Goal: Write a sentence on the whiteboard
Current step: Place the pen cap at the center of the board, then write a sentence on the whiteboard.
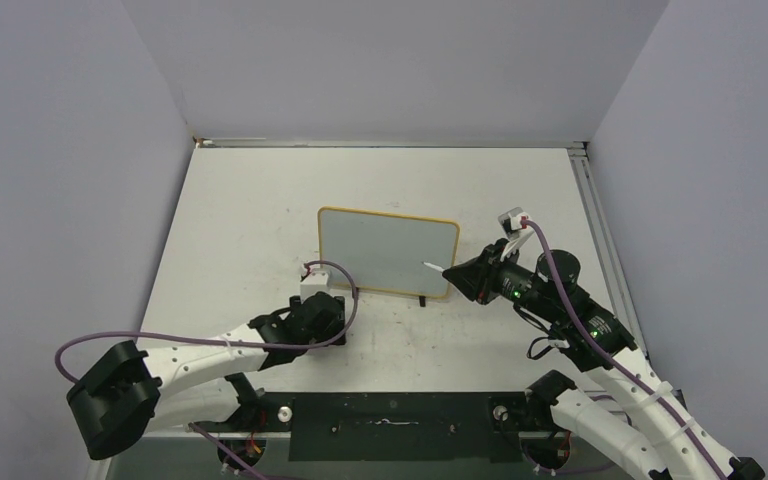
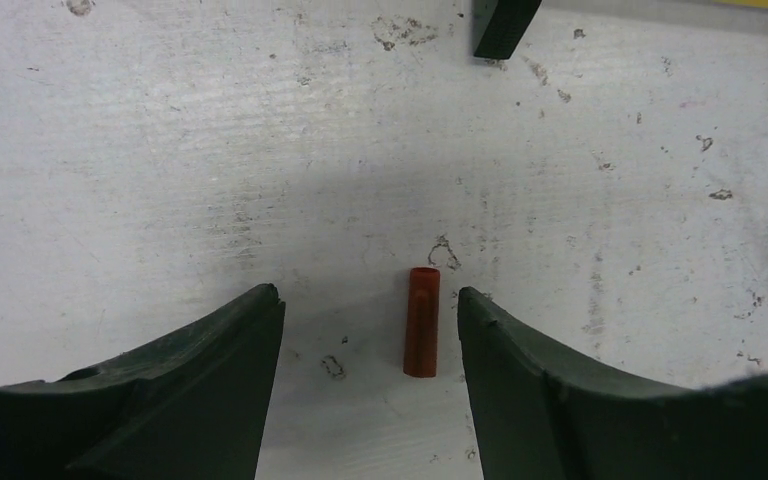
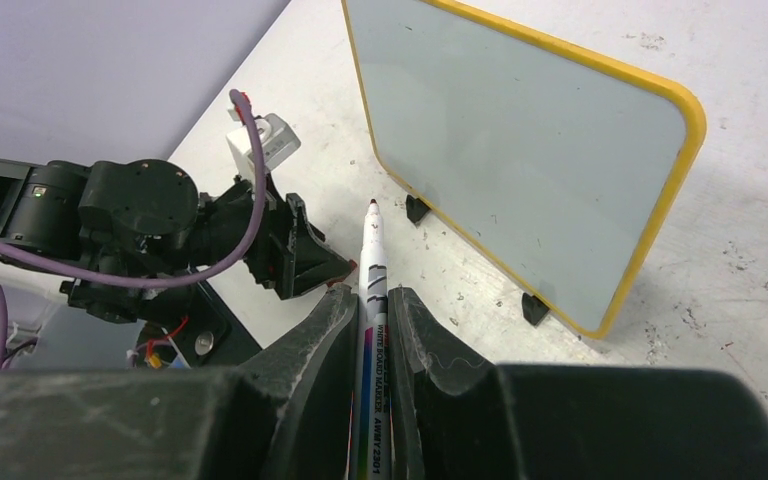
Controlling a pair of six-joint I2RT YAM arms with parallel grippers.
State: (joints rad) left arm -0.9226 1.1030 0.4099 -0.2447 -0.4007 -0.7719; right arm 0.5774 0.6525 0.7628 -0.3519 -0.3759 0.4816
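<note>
The whiteboard stands upright on small black feet at mid-table, with a yellow rim. Its face is blank; no red sentence shows on it. My right gripper is shut on a white uncapped marker pen, whose tip points toward the board's lower near edge without touching it. In the top view the right gripper is at the board's right end. My left gripper is open and low over the table, with the red marker cap lying between its jaws, nearer the right one.
A black board foot stands just beyond the left gripper. The left arm lies left of the marker tip in the right wrist view. Grey walls enclose the scuffed white table on three sides.
</note>
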